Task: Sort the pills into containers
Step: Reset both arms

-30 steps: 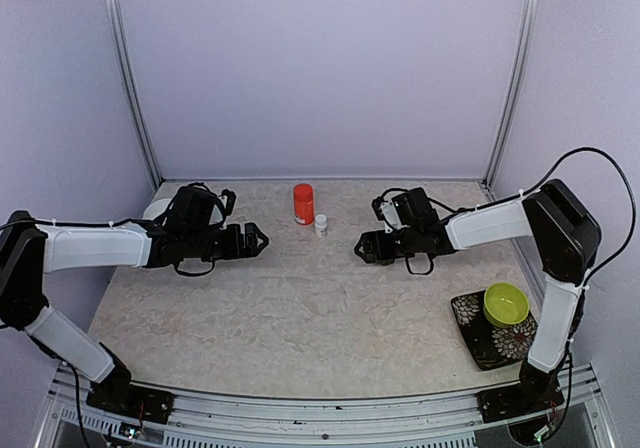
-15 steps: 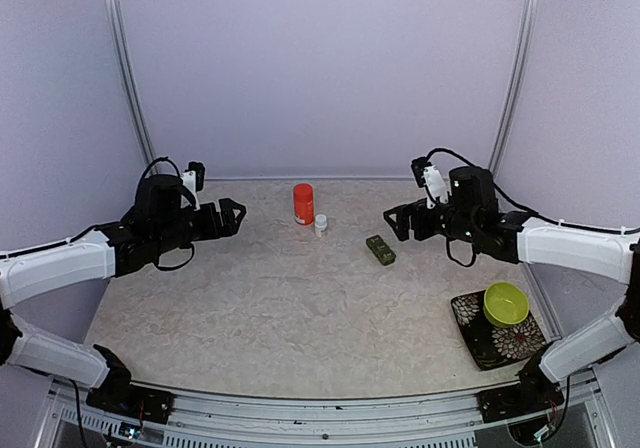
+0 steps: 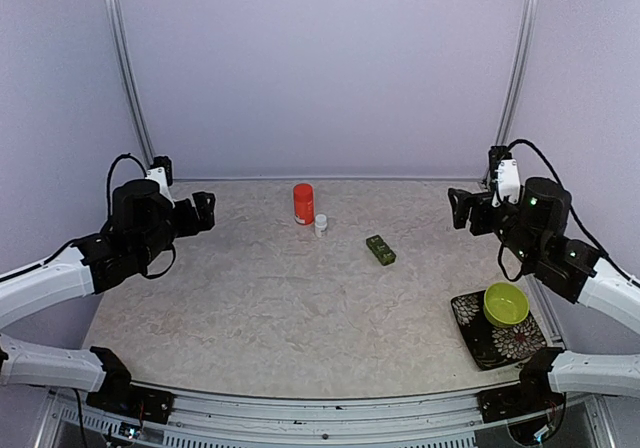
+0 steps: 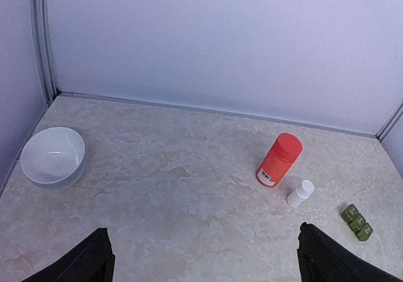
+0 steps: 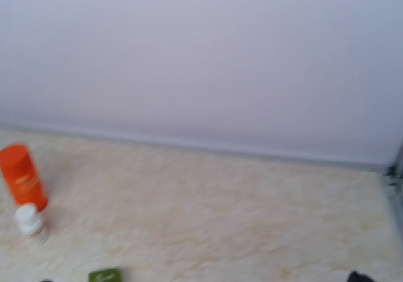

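The dark green pill box (image 3: 380,250) lies on the table right of centre, lids down as far as I can tell. It also shows in the left wrist view (image 4: 357,222) and at the bottom edge of the blurred right wrist view (image 5: 105,275). No loose pills show. My left gripper (image 3: 205,211) is raised at the far left, open and empty, its fingertips (image 4: 88,260) wide apart. My right gripper (image 3: 458,210) is raised at the far right, open and empty, well away from the box.
A red-orange bottle (image 3: 303,203) stands at the back centre with a small white bottle (image 3: 321,224) beside it. A white bowl (image 4: 52,157) sits at the far left. A lime-green bowl (image 3: 506,304) rests on a dark flowered plate (image 3: 478,336) at the front right.
Both arms have drawn back from the middle and risen towards their own sides. The pill box, hidden at the right gripper a second ago, now lies bare on the table.
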`<action>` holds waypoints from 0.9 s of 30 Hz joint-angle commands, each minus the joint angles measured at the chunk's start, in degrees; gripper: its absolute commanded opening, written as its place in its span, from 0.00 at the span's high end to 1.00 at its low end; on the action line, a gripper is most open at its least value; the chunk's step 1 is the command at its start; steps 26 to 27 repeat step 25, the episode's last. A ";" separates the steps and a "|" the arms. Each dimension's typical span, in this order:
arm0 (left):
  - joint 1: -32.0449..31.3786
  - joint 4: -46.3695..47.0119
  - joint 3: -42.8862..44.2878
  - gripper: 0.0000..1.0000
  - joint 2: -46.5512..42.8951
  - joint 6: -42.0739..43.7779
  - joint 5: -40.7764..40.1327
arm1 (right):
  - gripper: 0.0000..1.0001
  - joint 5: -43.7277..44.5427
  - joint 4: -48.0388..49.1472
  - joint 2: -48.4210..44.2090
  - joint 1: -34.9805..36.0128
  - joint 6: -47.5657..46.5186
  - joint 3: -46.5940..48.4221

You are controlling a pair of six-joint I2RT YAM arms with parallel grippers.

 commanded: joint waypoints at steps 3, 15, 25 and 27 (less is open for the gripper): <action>-0.69 0.33 0.01 0.01 -2.09 3.27 -3.69 | 0.00 6.86 0.78 -4.99 0.43 -1.80 -1.87; -1.15 0.21 1.42 0.01 -5.76 8.21 -8.74 | 0.00 7.16 1.11 -1.89 0.35 -1.38 -1.74; -1.23 -2.62 2.26 0.01 -10.47 9.68 -9.43 | 0.00 6.54 1.95 0.38 -0.01 -1.18 -0.03; -1.23 -2.62 2.26 0.01 -10.47 9.68 -9.43 | 0.00 6.54 1.95 0.38 -0.01 -1.18 -0.03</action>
